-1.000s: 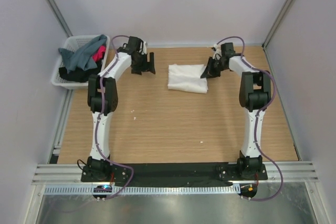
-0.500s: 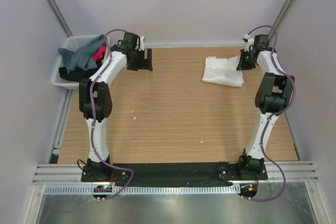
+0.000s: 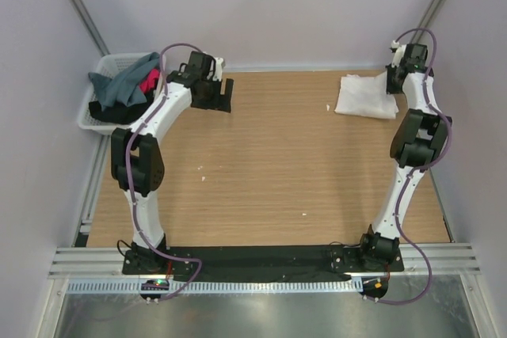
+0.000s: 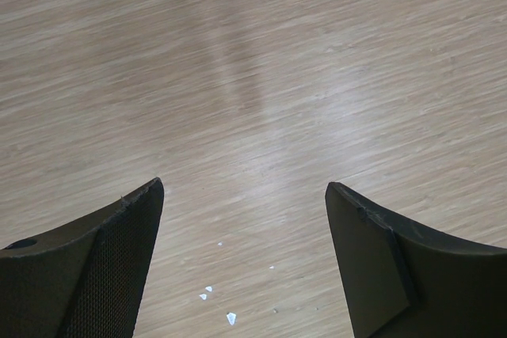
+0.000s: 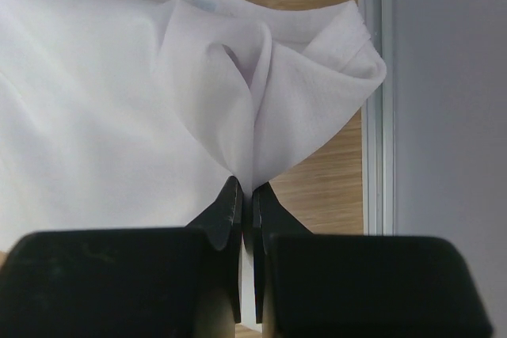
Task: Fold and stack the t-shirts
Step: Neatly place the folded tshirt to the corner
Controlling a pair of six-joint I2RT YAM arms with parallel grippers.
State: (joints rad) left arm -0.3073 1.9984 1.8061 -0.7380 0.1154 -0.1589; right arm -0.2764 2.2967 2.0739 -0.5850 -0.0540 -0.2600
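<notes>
No text, label, brand, number or sign can be read in any view.

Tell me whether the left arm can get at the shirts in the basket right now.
Probably yes. The left end effector hangs open and empty beside the basket, nothing stands between them, and the grey-teal shirt lies uncovered on top.

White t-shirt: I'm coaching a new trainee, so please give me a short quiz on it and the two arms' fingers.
1. True or false: the right fingers are shut on the white t-shirt.
2. Where on the table does it lie? A) far right corner B) near left corner C) centre
3. Fill in: the left fingers stand ____ above bare wood.
Key: 1 true; 2 A; 3 open.
</notes>
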